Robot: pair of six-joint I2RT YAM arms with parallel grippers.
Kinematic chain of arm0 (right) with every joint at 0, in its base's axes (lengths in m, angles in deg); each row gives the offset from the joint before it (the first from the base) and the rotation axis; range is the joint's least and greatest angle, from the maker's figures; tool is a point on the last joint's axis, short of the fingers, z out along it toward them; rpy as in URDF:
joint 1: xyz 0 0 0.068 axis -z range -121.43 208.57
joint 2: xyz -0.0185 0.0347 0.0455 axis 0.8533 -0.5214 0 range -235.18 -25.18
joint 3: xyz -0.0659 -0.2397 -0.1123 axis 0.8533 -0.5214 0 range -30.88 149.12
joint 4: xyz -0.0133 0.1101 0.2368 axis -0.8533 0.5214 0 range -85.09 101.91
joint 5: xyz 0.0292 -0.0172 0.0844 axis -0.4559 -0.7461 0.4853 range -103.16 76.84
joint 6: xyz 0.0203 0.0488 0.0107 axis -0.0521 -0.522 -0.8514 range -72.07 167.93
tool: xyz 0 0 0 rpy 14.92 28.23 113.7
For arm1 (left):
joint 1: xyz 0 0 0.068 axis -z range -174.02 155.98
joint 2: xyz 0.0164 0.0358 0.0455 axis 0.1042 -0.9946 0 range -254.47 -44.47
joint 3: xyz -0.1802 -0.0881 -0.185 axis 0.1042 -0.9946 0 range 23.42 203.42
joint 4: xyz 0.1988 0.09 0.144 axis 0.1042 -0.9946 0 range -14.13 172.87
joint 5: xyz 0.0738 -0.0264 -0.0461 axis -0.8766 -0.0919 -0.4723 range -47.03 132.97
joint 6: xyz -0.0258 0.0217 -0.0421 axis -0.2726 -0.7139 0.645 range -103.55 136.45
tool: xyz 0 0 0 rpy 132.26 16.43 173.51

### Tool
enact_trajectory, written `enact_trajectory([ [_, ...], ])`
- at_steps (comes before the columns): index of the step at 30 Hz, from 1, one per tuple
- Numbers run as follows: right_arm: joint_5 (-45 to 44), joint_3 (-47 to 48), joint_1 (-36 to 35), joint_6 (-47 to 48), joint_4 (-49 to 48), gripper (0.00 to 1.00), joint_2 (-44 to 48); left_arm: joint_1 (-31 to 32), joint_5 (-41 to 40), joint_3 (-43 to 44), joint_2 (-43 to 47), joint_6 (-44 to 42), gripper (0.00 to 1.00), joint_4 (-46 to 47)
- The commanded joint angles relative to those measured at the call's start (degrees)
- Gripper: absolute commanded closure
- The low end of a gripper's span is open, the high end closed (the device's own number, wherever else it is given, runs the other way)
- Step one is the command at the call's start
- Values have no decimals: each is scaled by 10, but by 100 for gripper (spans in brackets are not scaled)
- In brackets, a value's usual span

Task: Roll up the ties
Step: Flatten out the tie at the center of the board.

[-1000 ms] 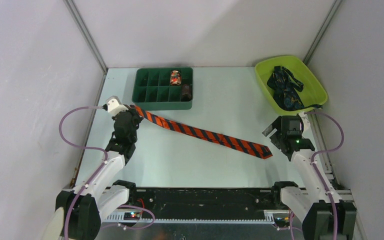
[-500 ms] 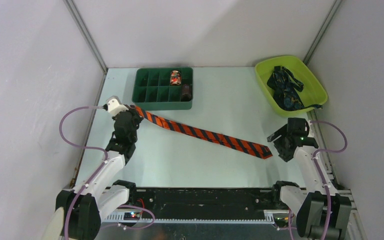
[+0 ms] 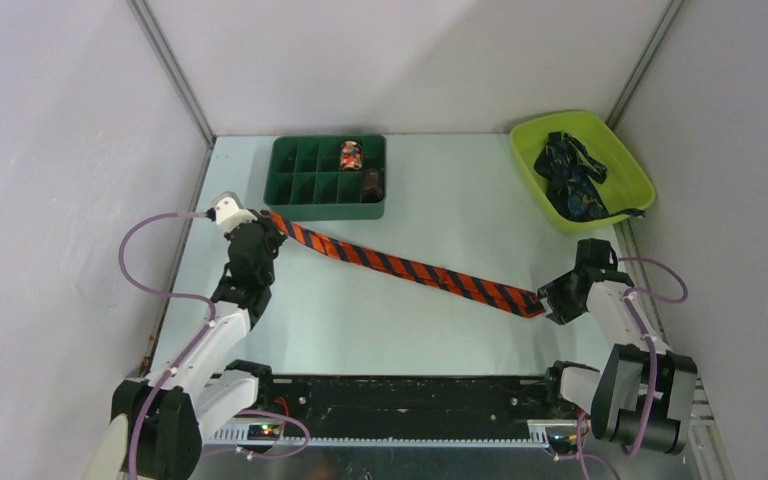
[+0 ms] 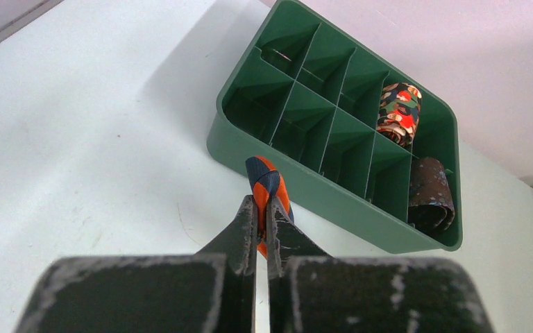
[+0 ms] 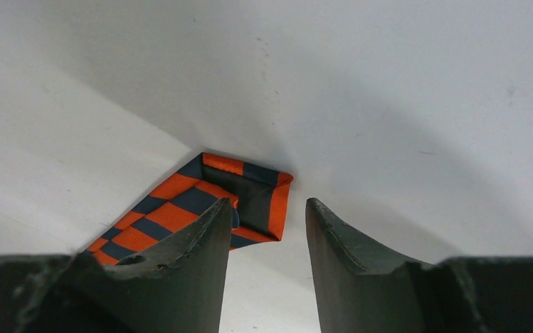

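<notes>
A red-orange tie (image 3: 410,268) with dark diagonal stripes lies stretched across the table from upper left to lower right. My left gripper (image 3: 265,226) is shut on its narrow end (image 4: 267,177), which sticks up between the fingertips (image 4: 250,208). My right gripper (image 3: 550,298) sits low at the wide pointed end (image 5: 243,191). Its jaws stand apart with the tie's tip between them. The left finger (image 5: 201,243) overlaps the tie's edge. A dark navy patterned tie (image 3: 572,180) lies heaped in the lime bin (image 3: 520,140).
A green divided tray (image 3: 325,212) stands at the back left, close ahead of my left gripper (image 4: 262,201). It holds a colourful rolled tie (image 4: 399,114) and a dark brown roll (image 4: 430,194). Purple cables loop beside both arms.
My right gripper has swung down and in to the tie's wide tip, and its jaws have narrowed. The left arm and the tie have not moved.
</notes>
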Motion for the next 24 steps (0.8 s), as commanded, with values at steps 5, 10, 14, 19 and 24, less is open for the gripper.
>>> enact_trajectory([
  [5,14,-2,2,-8,-31,55,-40,-6,-15,5,-2,5,100,10],
  [10,12,-2,2,-11,-38,55,-63,-6,-15,7,-3,5,100,9],
  [14,15,-2,2,-12,-51,54,-90,-6,-16,7,-2,4,100,8],
  [19,23,-2,4,-9,-68,55,-126,-6,-20,8,-2,4,100,6],
  [24,27,-2,5,-4,-76,73,-141,-6,-22,8,-2,3,100,5],
])
